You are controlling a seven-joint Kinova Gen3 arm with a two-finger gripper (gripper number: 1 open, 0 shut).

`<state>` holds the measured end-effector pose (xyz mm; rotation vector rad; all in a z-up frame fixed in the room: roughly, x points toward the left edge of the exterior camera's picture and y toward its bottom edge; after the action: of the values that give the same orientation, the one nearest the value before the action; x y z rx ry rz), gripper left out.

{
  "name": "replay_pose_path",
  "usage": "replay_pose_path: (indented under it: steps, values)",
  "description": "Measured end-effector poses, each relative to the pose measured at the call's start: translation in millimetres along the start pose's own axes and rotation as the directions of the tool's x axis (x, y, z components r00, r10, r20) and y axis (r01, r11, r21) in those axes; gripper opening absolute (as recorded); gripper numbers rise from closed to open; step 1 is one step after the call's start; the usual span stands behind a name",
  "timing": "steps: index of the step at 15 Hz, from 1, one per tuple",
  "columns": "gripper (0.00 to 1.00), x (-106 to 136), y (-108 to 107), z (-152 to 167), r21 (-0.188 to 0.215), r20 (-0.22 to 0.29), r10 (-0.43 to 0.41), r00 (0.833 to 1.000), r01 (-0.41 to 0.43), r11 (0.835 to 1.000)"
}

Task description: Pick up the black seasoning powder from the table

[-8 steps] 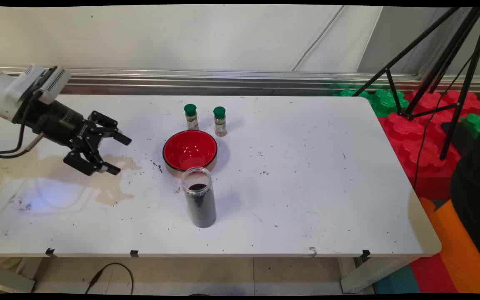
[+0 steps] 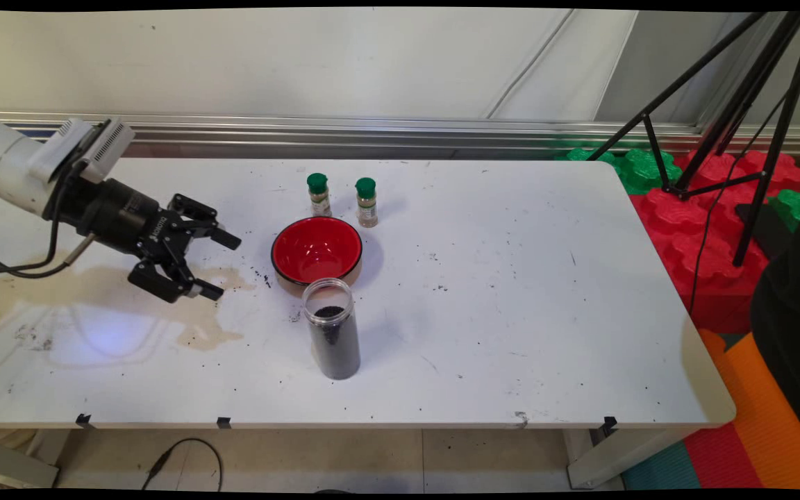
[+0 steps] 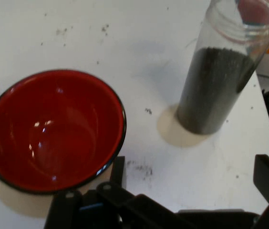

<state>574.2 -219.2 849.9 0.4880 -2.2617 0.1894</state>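
My black gripper (image 2: 223, 264) hangs open and empty over the left part of the white table (image 2: 511, 292), pointing right. Nearest to it is an empty red bowl (image 2: 317, 251) with a black rim, a short way to the right. In the hand view the red bowl (image 3: 53, 130) fills the left side and one fingertip (image 3: 118, 171) rises beside its rim. An open clear jar (image 2: 331, 329) holding dark grains stands just in front of the bowl; the same jar (image 3: 220, 71) stands at the upper right of the hand view.
Two small spice bottles with green caps (image 2: 318, 194) (image 2: 366, 201) stand behind the bowl. A tan stain (image 2: 185, 305) and scattered dark specks mark the table under the gripper. A black tripod (image 2: 726, 111) and red and green foam blocks (image 2: 705, 229) sit beyond the table's right end.
The arm has moved right and slightly down toward the bowl. The gripper stays open. Bowl, jar and bottles have not moved.
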Motion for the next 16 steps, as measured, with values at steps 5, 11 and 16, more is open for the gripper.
replay_pose_path:
  steps: [5, 11, 16]
  values:
    - [1.00, 1.3, 7.2, 20.3, -0.008, -0.053, 0.013, 0.998, -0.014, 1.000]
    - [1.00, 1.2, 16.2, 48.6, -0.015, -0.109, 0.035, 0.993, -0.037, 0.999]
    - [1.00, 1.7, 21.0, 74.6, -0.020, -0.157, 0.056, 0.986, -0.060, 0.998]
